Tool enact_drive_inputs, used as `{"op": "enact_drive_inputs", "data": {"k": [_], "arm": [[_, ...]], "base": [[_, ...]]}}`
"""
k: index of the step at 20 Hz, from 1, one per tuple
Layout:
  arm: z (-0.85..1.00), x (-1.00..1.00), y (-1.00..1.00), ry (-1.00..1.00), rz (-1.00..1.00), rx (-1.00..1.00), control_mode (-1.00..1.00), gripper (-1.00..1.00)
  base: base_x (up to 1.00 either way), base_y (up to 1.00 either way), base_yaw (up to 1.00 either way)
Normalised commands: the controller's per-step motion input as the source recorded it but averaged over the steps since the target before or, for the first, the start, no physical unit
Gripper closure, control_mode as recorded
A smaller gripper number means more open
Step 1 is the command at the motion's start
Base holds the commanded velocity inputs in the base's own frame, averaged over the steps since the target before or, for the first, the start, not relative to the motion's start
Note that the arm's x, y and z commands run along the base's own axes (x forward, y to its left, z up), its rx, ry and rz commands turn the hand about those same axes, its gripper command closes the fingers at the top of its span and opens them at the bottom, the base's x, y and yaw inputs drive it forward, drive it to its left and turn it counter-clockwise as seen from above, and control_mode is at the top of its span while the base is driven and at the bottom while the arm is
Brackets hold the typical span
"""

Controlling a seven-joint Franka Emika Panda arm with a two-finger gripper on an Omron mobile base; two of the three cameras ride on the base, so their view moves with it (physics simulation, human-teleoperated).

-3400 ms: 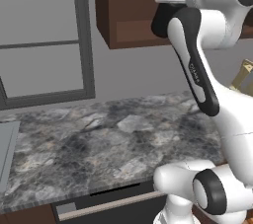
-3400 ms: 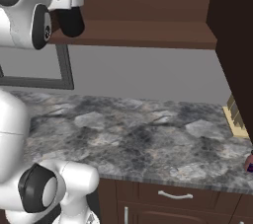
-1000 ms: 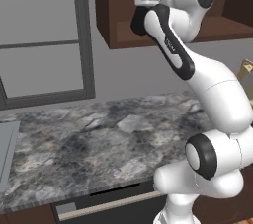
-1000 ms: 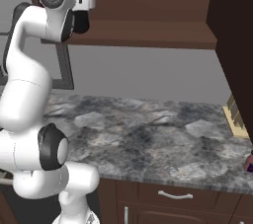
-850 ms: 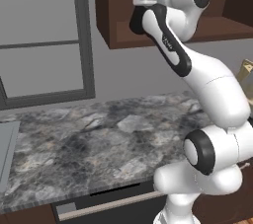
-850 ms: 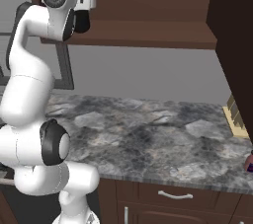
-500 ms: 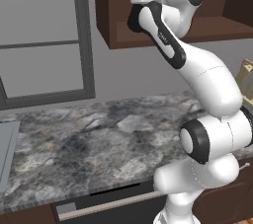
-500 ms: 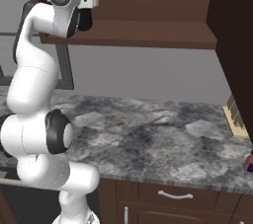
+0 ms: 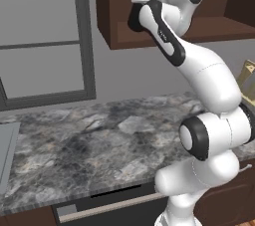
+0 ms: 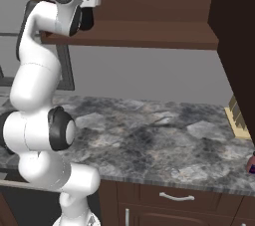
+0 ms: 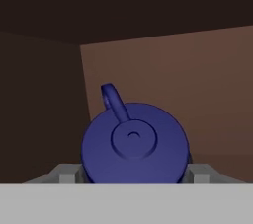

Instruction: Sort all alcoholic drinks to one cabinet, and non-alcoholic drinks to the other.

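The dark brown wall cabinet [image 10: 144,31] spans the top of both base views, its plank shelf edge running level above the grey marbled countertop [image 9: 84,145], with bare wall between them. In the right base view a tall dark cabinet side [image 10: 236,46] closes off the right end of the shelf. A grey-framed window [image 9: 45,36] stands left of the cabinet in the left base view. The white arm reaches up from the base so that its hand sits at the cabinet's left front corner, at shelf level.

The gripper [image 11: 133,171] holds the black bottle with the blue lid [image 11: 134,141], a finger pressed on each side of it. In the hand view the round lid with its loop handle faces the camera, with the cabinet's brown back wall and darker side wall behind it. In the left base view a sliver of the blue lid peeks over the wrist.

A small drawer handle [image 10: 175,197] shows under the counter.
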Motion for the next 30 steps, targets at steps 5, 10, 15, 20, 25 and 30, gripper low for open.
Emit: {"op": "enact_drive_inputs", "data": {"k": [5,10,15,20,25,30], "arm": [[-0.17,0.25,0.0,0.0,0.0,0.0,-1.0,-1.0],[-0.18,0.26,0.03,0.0,0.0,0.0,-1.0,-1.0],[-0.03,0.33,0.08,0.0,0.0,0.0,-1.0,-1.0],[0.0,0.0,0.02,0.0,0.0,0.0,-1.0,-1.0],[0.0,-0.59,0.0,-0.05,0.0,0.0,-1.0,-1.0],[0.04,-1.0,-0.02,-0.09,0.0,0.0,-1.0,-1.0]], "base": [[0.0,0.0,0.0],[0.0,0.0,0.0],[0.0,0.0,0.0],[0.0,0.0,0.0],[0.0,0.0,0.0],[0.0,0.0,0.0]]}}
